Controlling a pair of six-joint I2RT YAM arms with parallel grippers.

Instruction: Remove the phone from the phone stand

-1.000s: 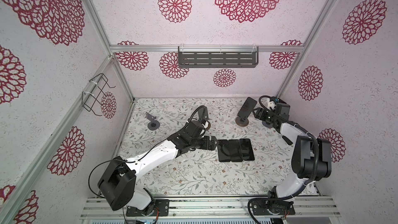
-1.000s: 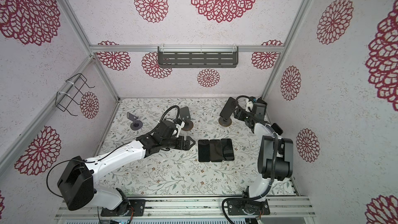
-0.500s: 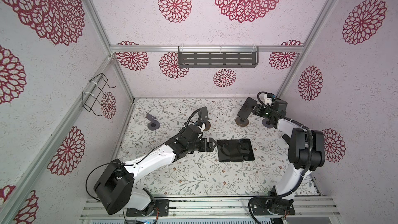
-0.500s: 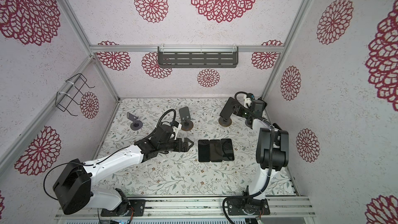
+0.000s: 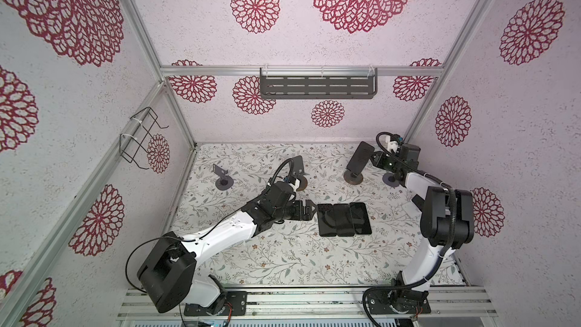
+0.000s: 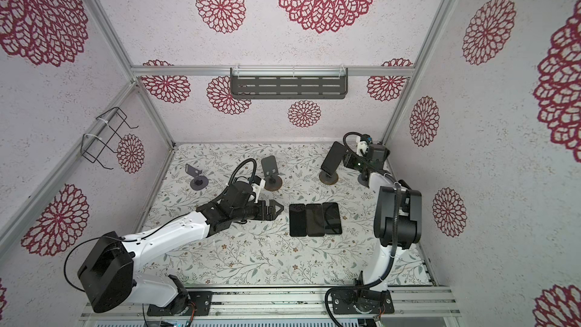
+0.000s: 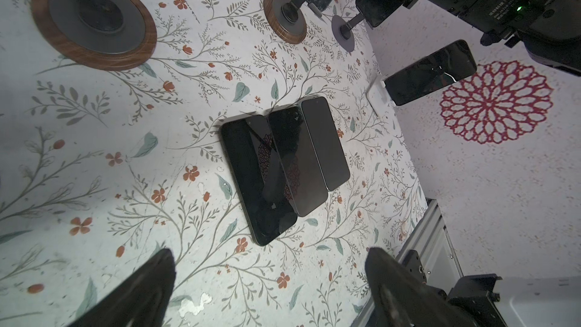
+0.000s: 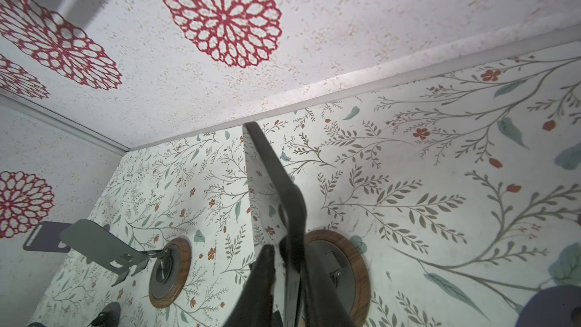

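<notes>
Phone: black slab (image 5: 361, 158) (image 6: 334, 157), tilted on its stand at about 1 o'clock on the worktop (image 5: 283, 262), near the back wall. The right wrist view shows it edge-on (image 8: 270, 171).
Phone stand: its wood-rimmed round base (image 5: 353, 178) (image 6: 328, 178) (image 8: 349, 281) sits flat on the floral worktop, directly under the phone.
Right tool: at 3 o'clock of the phone in both top views (image 5: 374, 160) (image 6: 345, 160), meeting the phone's edge on that side.
Right tool state: in the right wrist view (image 8: 284, 256) it is clamped on the phone's lower part, one finger against each face.
Phone against right tool: the slab runs out from between the fingers and away from the wrist. The stand's base lies just past the fingertips.
Left tool: jaws wide apart and holding nothing (image 5: 306, 210) (image 6: 273, 210) (image 7: 270, 251). It is well above the middle of the worktop, well apart from the phone on the stand.
Three flat phones: touching side by side on the worktop (image 5: 342, 223) (image 6: 315, 219) (image 7: 283, 165). They lie at 3 o'clock of the left tool, just beside its tips, and at 6 o'clock of the phone stand.
Bare stand: wood-rimmed (image 5: 301, 182) (image 6: 273, 184), at 12 o'clock of the left tool.
</notes>
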